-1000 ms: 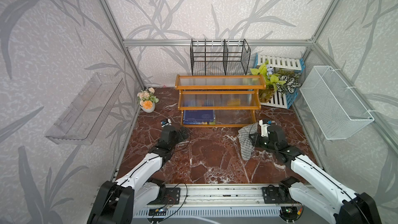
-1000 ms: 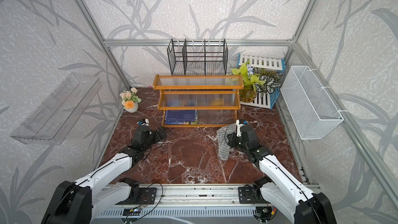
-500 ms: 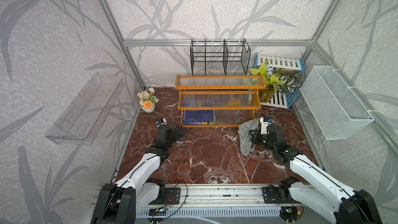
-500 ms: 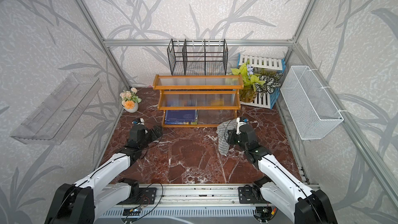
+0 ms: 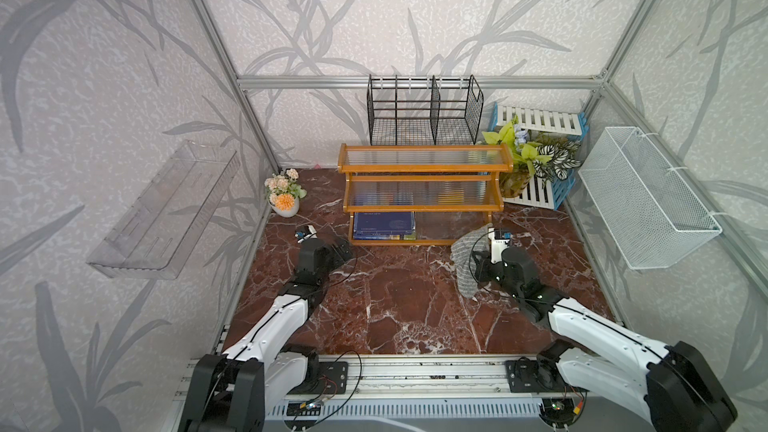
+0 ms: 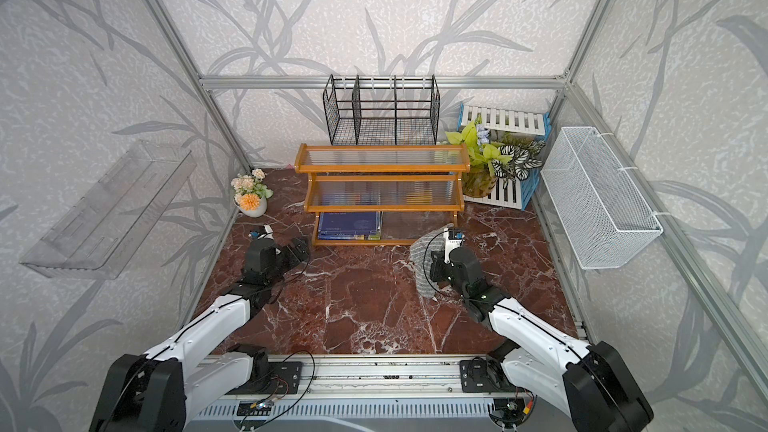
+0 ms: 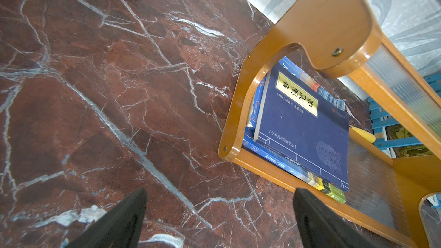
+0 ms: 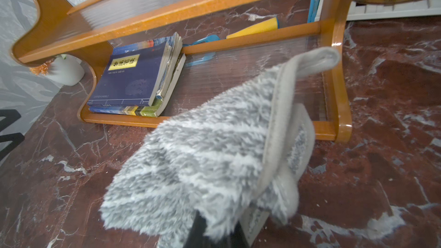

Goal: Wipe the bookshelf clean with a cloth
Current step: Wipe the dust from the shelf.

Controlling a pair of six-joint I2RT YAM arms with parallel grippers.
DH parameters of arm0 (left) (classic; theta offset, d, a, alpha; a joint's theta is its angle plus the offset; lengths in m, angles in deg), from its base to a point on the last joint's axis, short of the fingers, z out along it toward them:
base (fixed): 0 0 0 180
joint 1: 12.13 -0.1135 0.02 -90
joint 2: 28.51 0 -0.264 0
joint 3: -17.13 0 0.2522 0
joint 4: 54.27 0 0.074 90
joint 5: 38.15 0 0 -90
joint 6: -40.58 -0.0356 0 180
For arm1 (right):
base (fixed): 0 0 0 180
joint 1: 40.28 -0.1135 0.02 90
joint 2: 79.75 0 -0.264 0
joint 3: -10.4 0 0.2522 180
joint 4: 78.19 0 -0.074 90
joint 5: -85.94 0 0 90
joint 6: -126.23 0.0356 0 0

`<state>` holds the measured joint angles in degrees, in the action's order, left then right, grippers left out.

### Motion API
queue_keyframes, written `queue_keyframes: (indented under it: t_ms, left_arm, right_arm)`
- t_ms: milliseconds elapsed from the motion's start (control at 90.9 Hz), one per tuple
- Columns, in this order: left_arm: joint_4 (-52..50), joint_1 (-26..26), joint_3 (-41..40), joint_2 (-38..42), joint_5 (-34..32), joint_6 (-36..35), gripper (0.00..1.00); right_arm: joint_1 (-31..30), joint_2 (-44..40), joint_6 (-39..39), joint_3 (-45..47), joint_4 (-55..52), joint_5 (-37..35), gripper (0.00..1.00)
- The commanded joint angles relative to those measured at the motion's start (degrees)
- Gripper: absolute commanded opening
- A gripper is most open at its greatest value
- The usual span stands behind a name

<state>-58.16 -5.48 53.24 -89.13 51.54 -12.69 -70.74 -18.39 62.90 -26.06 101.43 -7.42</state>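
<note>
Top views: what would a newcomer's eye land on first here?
The orange-brown bookshelf stands out at the back middle of the red marble table, with a stack of blue books on the left end of its bottom board. Next is the fluffy grey cloth hanging from the shut right tool just in front of the shelf's right end, while the left tool hovers open and empty near the left end.

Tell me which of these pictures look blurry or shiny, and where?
Right wrist view: the cloth, close to the lens, looks soft and smeared, and the shelf shows bright glints on its glossy wood. Left wrist view: the book is sharp, while the near side of the shelf is slightly blurred. Both top views: sharp and evenly lit, with no strong shadows.
</note>
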Motion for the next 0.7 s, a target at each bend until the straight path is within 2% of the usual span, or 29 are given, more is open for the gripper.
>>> queue_keyframes:
  t_ms: [0,88,253,462,693]
  left_arm:
    - [2.0,-0.5,-0.6,-1.1,0.2,0.5,1.00]
    - [2.6,-0.7,-0.6,-1.7,0.7,0.5,1.00]
    - [3.1,-1.0,-0.6,-2.0,1.4,-0.3,1.00]
    - [3.4,-1.4,-0.5,-3.3,3.8,-1.2,1.00]
    - [3.5,-1.6,-0.1,-4.3,6.3,-1.9,1.00]
  right_arm:
    - [-0.4,5.7,2.0,-5.6,1.7,3.4,0.00]
    - [-1.2,10.0,5.7,-8.4,2.7,3.6,0.00]
    - [-5.6,15.4,10.4,-11.0,6.8,-7.0,0.00]
    - [-6.1,21.3,24.4,-15.3,4.4,-16.2,0.00]
    - [-6.0,27.3,33.6,-18.7,8.3,-18.3,0.00]
